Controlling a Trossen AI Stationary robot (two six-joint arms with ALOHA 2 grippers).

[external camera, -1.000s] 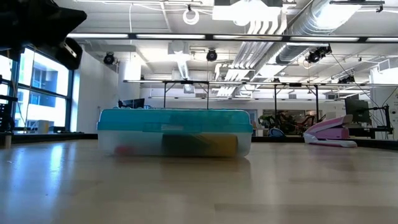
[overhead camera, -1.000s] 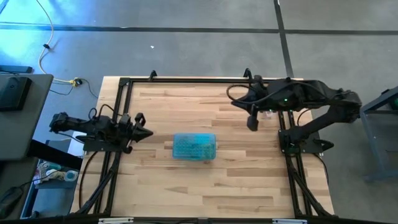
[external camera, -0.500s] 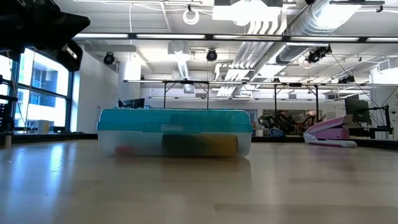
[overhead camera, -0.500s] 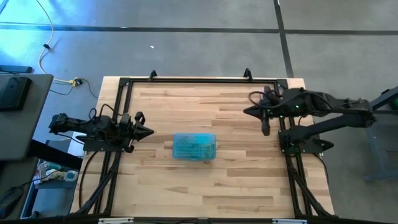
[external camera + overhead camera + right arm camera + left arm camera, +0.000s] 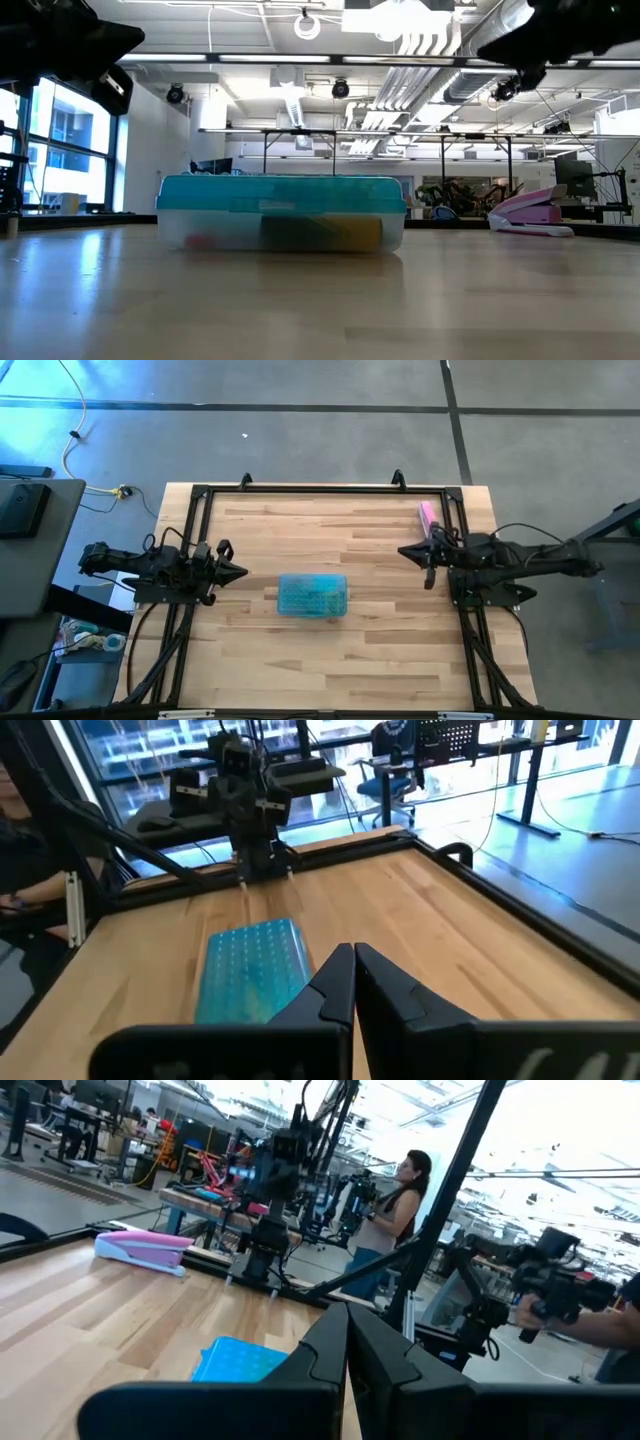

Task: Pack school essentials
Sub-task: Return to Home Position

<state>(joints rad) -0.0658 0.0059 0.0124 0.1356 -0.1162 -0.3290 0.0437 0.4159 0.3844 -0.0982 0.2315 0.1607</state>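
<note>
The essentials (image 5: 320,234) lie inside the box (image 5: 313,596), showing as yellow, dark and red shapes through its clear wall, with the teal lid (image 5: 280,192) on top. The box sits about mid-counter, well apart from both arms. The left tool (image 5: 238,572) is held up at the left side of the counter (image 5: 350,660), pointing inward, its fingers (image 5: 325,1350) pressed together on nothing. The right tool (image 5: 403,551) hangs over the right side, facing the box, its fingers (image 5: 335,985) likewise together and empty. Packing looks finished, so what is left is probably just parking the right arm. The main hazard is the pink bar (image 5: 427,515), which lies near the right tool by the far right corner. A swing toward the far edge, or a low tuck, could clip it and push it off the counter. The black rails (image 5: 320,487) frame the counter and pass just under the right arm, so too steep a drop could knock a link on them. I cannot tell whether the lid is latched, and a nudge to the box might pop it. Open room is ample, with bare wood all round the box. A person (image 5: 395,1205) stands beyond the counter, apart from both arms.
</note>
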